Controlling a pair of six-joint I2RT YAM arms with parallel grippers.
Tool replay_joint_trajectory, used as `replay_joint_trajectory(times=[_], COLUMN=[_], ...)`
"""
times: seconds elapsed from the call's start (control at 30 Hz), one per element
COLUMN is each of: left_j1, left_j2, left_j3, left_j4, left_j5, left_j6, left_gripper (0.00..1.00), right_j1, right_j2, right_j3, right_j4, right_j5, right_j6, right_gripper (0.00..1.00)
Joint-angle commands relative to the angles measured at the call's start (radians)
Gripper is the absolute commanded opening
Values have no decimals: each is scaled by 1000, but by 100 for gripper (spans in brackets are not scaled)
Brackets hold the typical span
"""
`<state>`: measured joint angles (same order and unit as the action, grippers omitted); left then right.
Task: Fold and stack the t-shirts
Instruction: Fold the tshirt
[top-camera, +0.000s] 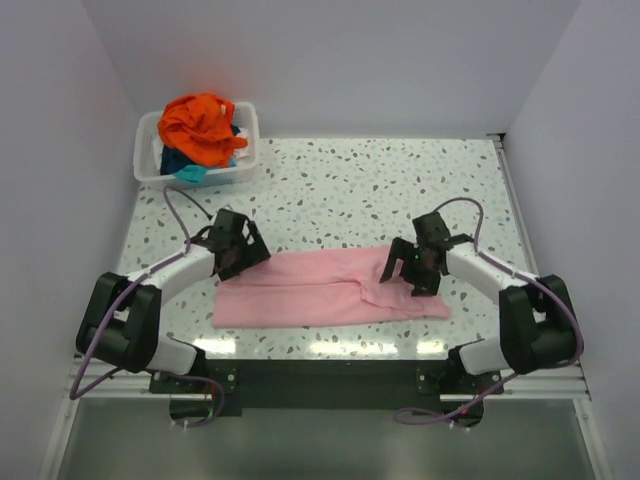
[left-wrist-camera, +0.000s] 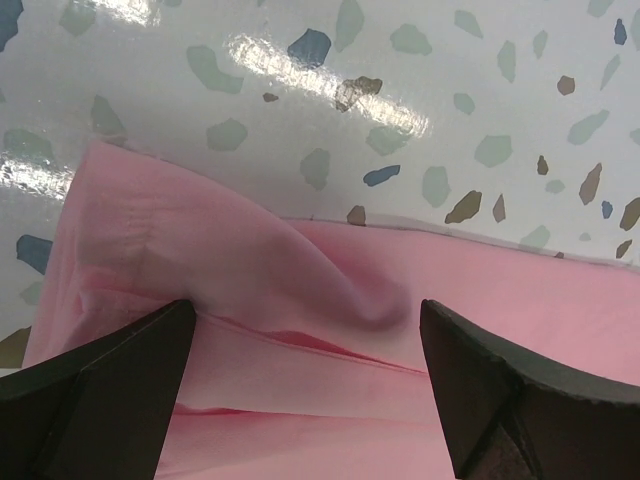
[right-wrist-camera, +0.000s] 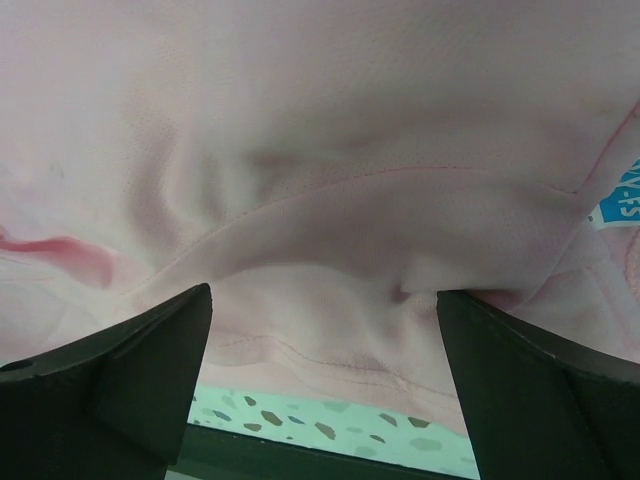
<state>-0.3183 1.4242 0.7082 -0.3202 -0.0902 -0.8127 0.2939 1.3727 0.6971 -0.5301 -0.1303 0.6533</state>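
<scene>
The pink shirt (top-camera: 330, 288) lies flattened into a long band on the table (top-camera: 350, 190), reaching from under one hand to under the other. The left hand (top-camera: 240, 256) hangs over one end with its fingers (left-wrist-camera: 100, 400) spread wide and nothing between them. Directly beneath it a soft ridge of cloth rises from the layered edge, and bare table shows just beyond the fingertips. The right hand (top-camera: 405, 272) sits low over the other end, likewise spread wide and empty. A stitched seam curves across the cloth below it, and a small teal label (right-wrist-camera: 620, 205) shows off to one side.

The cloth looks light and limp, with no stiffness of its own, so it will likely sag from any point it is pinched at, and its layers may slide over each other. The best hold is probably at both ends together, biting through every layer at the edge. The raised ridge suits the left hand and the thicker seam suits the right. Catching only the top layer would likely pull the fold open.

More shirts, an orange shirt (top-camera: 205, 125) on top, are heaped in the bin (top-camera: 148, 160), well beyond the left hand.
</scene>
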Motion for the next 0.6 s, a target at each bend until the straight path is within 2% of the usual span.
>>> replay_joint_trajectory(times=[0.0, 0.13, 0.27, 0.43, 0.57], left_j1=[-16, -41, -90, -206, -338], left_j2=[-13, -59, -106, -156, -197], left_j3=[-47, -87, -150, -210, -219], left_j4=[13, -14, -42, -88, -138], left_j5=[14, 10, 9, -5, -40], left_j6=[24, 0, -75, -242, -377], left_gripper=[100, 100, 100, 100, 100], right_j1=[-22, -33, -53, -53, -56], right_j2=[147, 268, 429, 609, 727], right_j3=[74, 195, 361, 566, 734], right_j4=[127, 182, 153, 117, 49], right_j5=[-32, -51, -68, -117, -89], right_j6=[-84, -106, -138, -173, -202], right_gripper=[99, 99, 99, 99, 99])
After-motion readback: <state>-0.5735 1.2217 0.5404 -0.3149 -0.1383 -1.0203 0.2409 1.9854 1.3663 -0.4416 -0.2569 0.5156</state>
